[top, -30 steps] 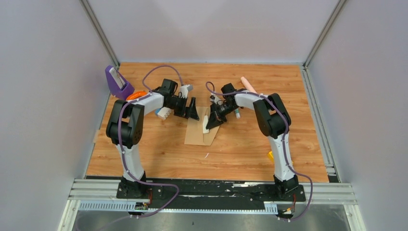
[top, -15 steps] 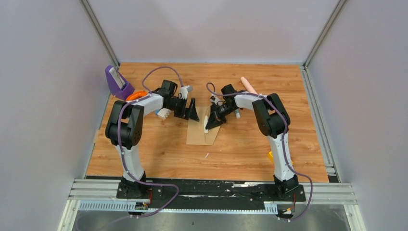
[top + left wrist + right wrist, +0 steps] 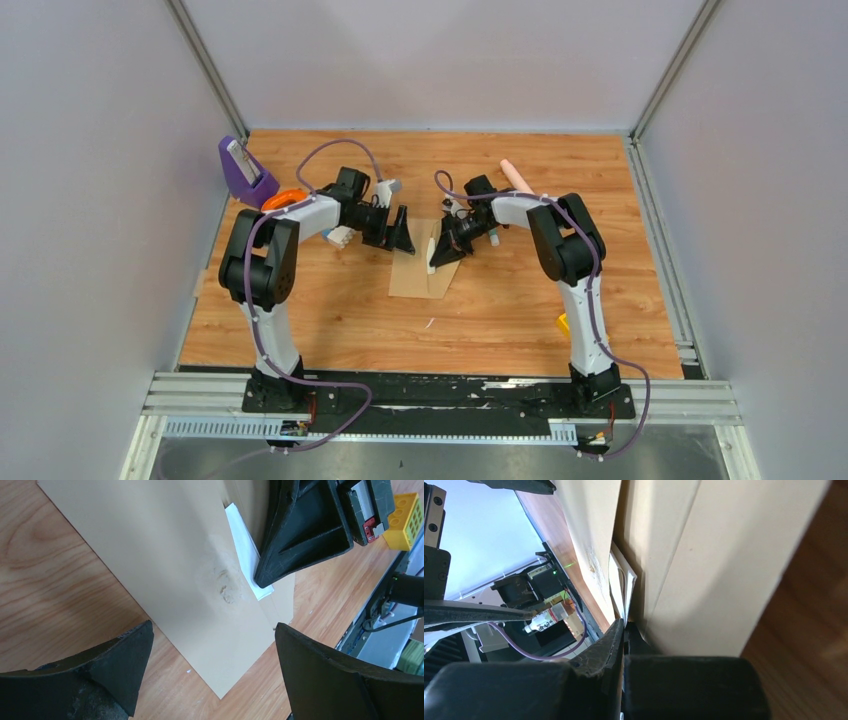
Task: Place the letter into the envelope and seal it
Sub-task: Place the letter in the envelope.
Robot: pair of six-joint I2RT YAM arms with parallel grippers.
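The tan envelope (image 3: 418, 275) lies flat on the wooden table between the arms; it fills the middle of the left wrist view (image 3: 165, 555). The letter (image 3: 431, 255), a white sheet, stands on edge at the envelope's right side. My right gripper (image 3: 437, 250) is shut on its edge. In the right wrist view the letter (image 3: 622, 582) sits between two tan layers of the envelope (image 3: 704, 555), pinched at my right gripper (image 3: 625, 626). My left gripper (image 3: 212, 627) hovers open over the envelope's left edge, holding nothing. The letter (image 3: 245, 550) pokes out below the right gripper (image 3: 300, 535).
A purple holder (image 3: 245, 172) and an orange object (image 3: 283, 197) sit at the back left, with a white object (image 3: 340, 236) under the left arm. A pink stick (image 3: 517, 176) lies behind the right arm. A yellow block (image 3: 563, 323) rests near the right base.
My right gripper, with the letter in it, has edged slightly right, and the envelope has shifted a little with it. The left gripper has stayed open and nearly still.
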